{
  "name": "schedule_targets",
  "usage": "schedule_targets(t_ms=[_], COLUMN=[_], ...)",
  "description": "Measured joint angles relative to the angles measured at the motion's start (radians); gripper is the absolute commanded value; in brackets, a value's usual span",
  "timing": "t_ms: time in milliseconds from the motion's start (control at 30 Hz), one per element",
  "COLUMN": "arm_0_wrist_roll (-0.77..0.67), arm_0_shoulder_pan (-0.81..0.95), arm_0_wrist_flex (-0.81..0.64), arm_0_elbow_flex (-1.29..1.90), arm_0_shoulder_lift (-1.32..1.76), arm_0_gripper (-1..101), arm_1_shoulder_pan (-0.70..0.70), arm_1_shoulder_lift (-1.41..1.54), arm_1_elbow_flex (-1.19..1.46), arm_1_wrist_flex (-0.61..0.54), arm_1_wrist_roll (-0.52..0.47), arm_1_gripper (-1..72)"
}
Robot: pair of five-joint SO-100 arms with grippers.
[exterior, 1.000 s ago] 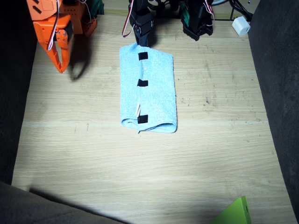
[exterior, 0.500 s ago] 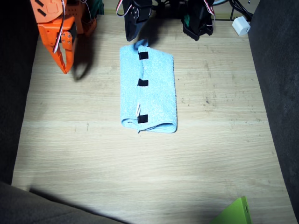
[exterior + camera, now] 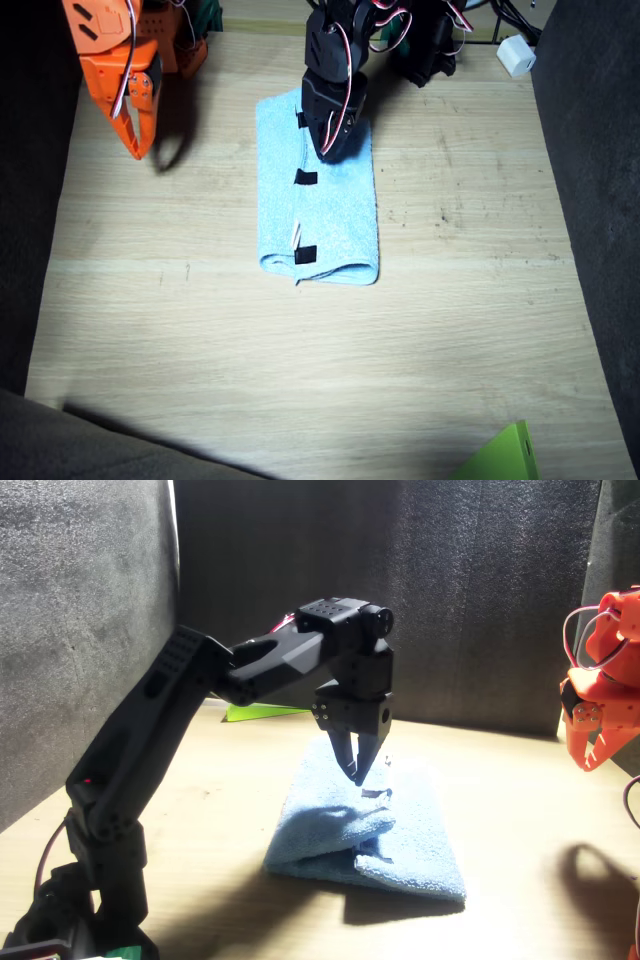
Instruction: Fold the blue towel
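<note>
Left end effector (image 3: 357,770) closed above folded blue towel (image 3: 335,215); right end effector (image 3: 133,135) closed

left arm (image 3: 200,695): matte black plastic, blocky angular links, ribbed edge on the long lower link
left arm markings: a small red dot low on the lower link
left gripper (image 3: 357,765): black, two tapered pointed fingers under a boxy black wrist block with small screws
left arm cables: red-and-white wires looped at the upper joints in the fixed view
right arm (image 3: 105,40): bright orange plastic with black servo blocks
right gripper (image 3: 132,135): orange pointed fingers
right arm cables: red and white wires
</note>
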Motion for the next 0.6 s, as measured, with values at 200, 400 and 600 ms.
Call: schedule_targets(t_ms=[200, 400, 600], arm_0_wrist_roll=[-0.002, 0.034, 0.054], arm_0_shoulder_pan=[-0.104, -0.216, -0.238], arm_0_wrist_flex=[-0.252, -0.318, -0.322], arm_0_elbow_flex=[0.431, 0.652, 0.676], arm_0_shoulder_lift=[0.227, 0.276, 0.293], arm_0_gripper=[0, 0, 3], arm_1_shoulder_pan=[-0.037, -0.032, -0.006], arm_1_shoulder_lift=[0.0, 0.0, 0.012], arm_1_elbow_flex=[0.0, 0.0, 0.0], arm_1_wrist_flex=[0.0, -0.011, -0.003], arm_1_wrist_roll=[-0.006, -0.005, -0.003], arm_1_gripper=[0.3, 0.6, 7.9])
